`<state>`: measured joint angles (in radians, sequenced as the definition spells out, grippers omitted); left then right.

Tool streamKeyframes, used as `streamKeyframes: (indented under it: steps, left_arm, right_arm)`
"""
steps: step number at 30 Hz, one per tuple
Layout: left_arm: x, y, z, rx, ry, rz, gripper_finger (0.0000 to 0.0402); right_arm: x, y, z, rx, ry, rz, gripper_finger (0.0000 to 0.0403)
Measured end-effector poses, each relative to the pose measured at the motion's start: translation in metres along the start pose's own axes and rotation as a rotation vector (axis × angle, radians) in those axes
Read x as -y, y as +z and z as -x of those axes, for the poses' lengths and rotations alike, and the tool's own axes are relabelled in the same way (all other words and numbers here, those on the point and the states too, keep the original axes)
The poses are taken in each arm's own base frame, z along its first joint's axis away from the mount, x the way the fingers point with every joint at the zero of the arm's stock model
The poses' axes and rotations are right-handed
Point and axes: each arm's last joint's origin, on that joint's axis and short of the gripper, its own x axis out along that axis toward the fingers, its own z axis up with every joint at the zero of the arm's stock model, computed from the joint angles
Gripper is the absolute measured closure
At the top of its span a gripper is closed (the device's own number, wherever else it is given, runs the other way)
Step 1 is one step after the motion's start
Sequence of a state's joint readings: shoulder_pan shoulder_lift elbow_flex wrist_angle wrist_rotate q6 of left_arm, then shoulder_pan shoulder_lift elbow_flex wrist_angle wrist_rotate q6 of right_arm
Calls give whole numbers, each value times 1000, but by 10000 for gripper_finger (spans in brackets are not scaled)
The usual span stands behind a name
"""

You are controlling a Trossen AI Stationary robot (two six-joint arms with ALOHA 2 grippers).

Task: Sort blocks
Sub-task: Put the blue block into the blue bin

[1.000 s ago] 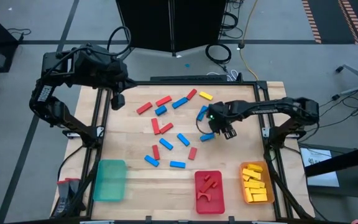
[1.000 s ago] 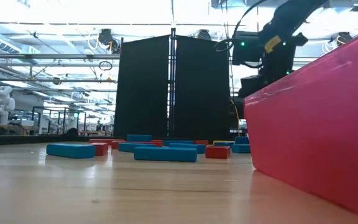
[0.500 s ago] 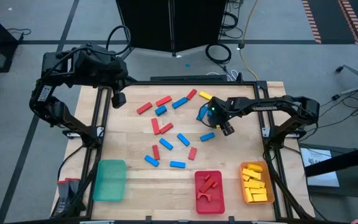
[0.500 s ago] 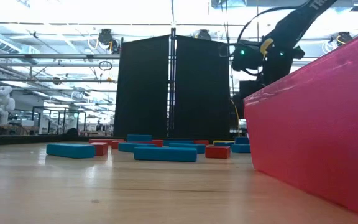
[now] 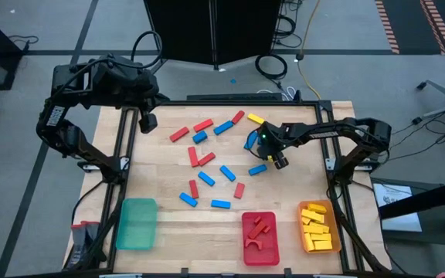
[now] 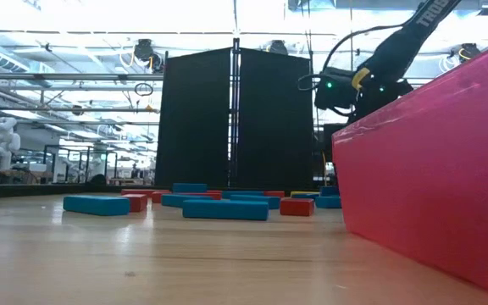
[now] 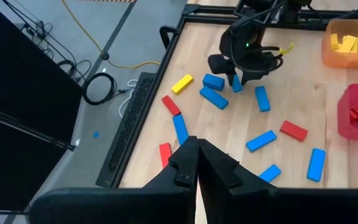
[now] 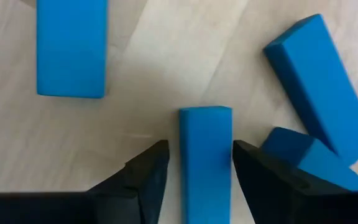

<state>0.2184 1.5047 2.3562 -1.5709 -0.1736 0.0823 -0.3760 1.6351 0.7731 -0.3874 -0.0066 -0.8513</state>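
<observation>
Mostly unsorted: yellow blocks fill the orange tray point(image 5: 318, 228), some red ones sit in the red tray point(image 5: 259, 238), and the green tray point(image 5: 137, 224) looks bare. About twenty blocks lie across the worktop point(image 5: 161, 166). Right gripper point(image 8: 194, 163) straddles a blue block point(image 8: 205, 158), fingers apart, not clamped; left gripper point(image 7: 196, 163) waits at the far-left corner, fingers together.

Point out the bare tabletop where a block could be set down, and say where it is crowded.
Bare wood: between the green tray and red tray, and along the left edge beyond the red block. Crowded: mid-table, around the right gripper over blue blocks.
</observation>
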Motion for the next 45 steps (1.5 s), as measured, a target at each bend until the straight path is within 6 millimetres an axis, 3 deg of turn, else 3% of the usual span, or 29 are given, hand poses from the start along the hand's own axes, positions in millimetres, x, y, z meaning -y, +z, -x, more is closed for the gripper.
streamKeyframes:
  steps: [4, 7, 14, 21, 28, 32, 39, 45]
  left_arm:
    - [0, 0, 0, 0, 0, 25, 386]
    - [0, 0, 0, 0, 0, 25, 386]
    - [0, 1, 0, 10, 1, 26, 386]
    - [0, 5, -2, 47, 6, -3, 386]
    - [4, 10, -21, 64, -46, -28, 386]
    - [12, 19, -47, 141, -128, -67, 386]
    - [21, 15, -110, 200, -291, -120, 386]
    - [20, 17, -156, 532, -375, -164, 386]
  right_arm:
    - [-2, 0, -8, -29, 36, -1, 257]
    - [0, 2, -5, -47, 46, -33, 325]
    - [23, 22, 18, -62, 51, -214, 330]
    - [71, 70, 97, 230, -104, -299, 330]
    - [94, 99, 215, 730, -299, -324, 330]
    - [89, 102, 260, 949, -400, -301, 330]
    - [63, 90, 306, 1076, -443, -283, 330]
    - [36, 79, 341, 1178, -456, -250, 330]
